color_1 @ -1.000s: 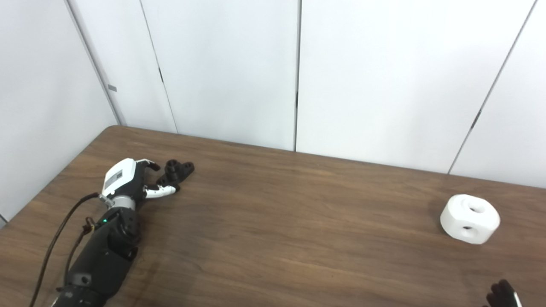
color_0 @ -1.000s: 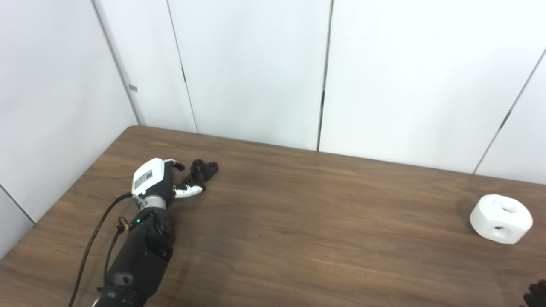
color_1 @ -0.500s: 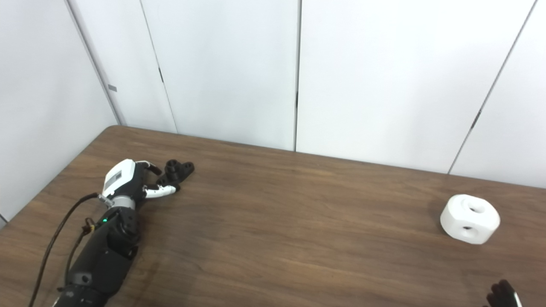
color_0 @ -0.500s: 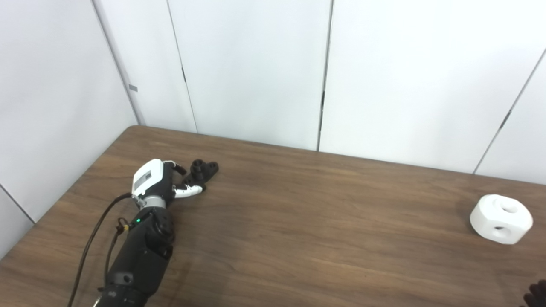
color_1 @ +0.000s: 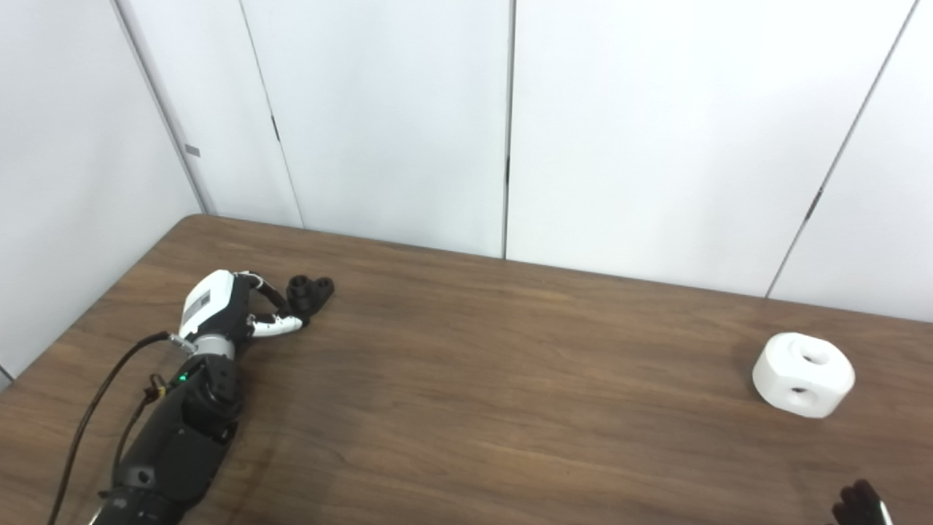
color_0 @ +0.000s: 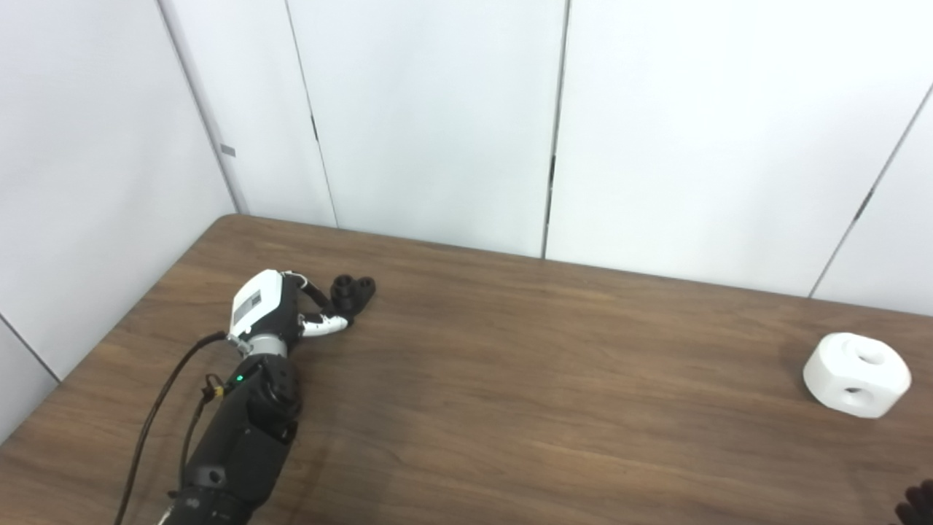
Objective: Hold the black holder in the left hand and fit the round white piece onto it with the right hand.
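The black holder [color_0: 353, 290] lies on the brown table [color_0: 510, 379] at the far left. My left hand [color_0: 280, 310] is right beside it, with its fingers against the holder's left side and its thumb pressed at the near side, pinching it. The round white piece [color_0: 856, 374], which has holes in its top and side, sits alone on the table at the far right. Only the dark fingertips of my right hand [color_1: 860, 505] show at the bottom right corner, well short of the white piece. Their pose is hidden.
White wall panels [color_0: 437, 117] stand close behind the table's far edge and along its left side. A black cable [color_0: 157, 415] hangs beside my left forearm.
My left hand has closed its fingers and thumb onto the black holder, which has turned and shifted slightly. The white piece and the right hand have not moved.
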You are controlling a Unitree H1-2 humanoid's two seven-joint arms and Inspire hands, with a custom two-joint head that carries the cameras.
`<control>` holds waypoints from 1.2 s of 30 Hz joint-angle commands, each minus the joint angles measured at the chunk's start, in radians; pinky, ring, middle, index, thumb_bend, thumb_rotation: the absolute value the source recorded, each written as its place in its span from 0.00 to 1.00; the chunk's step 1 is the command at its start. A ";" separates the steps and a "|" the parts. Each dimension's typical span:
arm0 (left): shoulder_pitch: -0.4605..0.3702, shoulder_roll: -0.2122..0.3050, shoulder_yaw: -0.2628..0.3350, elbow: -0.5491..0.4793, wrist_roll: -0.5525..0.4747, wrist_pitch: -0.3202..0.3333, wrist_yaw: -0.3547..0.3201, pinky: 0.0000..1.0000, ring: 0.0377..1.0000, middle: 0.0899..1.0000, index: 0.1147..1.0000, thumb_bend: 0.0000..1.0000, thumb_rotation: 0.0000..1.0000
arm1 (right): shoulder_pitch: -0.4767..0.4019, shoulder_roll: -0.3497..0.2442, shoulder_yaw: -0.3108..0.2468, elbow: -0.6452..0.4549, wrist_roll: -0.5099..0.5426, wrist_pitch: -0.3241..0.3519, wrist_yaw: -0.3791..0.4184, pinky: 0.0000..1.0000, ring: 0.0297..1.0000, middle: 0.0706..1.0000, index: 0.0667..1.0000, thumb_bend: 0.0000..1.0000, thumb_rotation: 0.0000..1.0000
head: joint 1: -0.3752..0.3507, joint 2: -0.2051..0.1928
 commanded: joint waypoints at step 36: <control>0.190 -0.068 -0.159 -0.536 -0.034 0.032 -0.276 0.87 0.95 0.86 0.43 0.51 0.05 | 0.026 -0.004 0.004 -0.035 0.007 0.065 -0.017 1.00 1.00 0.99 1.00 0.67 1.00 | -0.098 0.047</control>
